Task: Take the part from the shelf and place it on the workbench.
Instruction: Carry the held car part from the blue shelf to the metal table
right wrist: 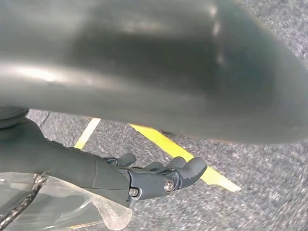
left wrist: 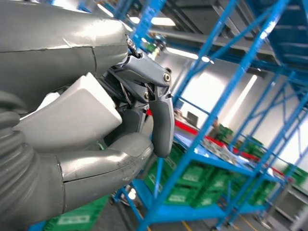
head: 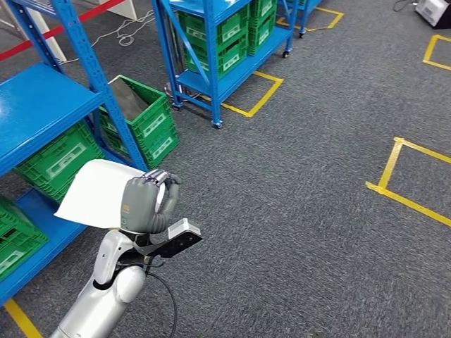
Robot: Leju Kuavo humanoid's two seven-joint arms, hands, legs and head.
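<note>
Several green crates [head: 58,160] fill the blue shelf [head: 37,105]; left hand [head: 146,203] fingers [left wrist: 161,125] grip the white part [head: 96,191]; right hand [right wrist: 152,175] fingers extended, holding nothing.

Left arm [head: 106,289] raised in front of the body, forearm angled up toward the blue shelf [head: 37,105]. Left hand [head: 146,204] just beside the shelf's front edge, fingers [left wrist: 161,120] and thumb curled around a white part [head: 96,191], gripping it. Right hand [right wrist: 160,178] hangs low above the floor, well away from the shelf; fingers loosely extended, holding nothing.
</note>
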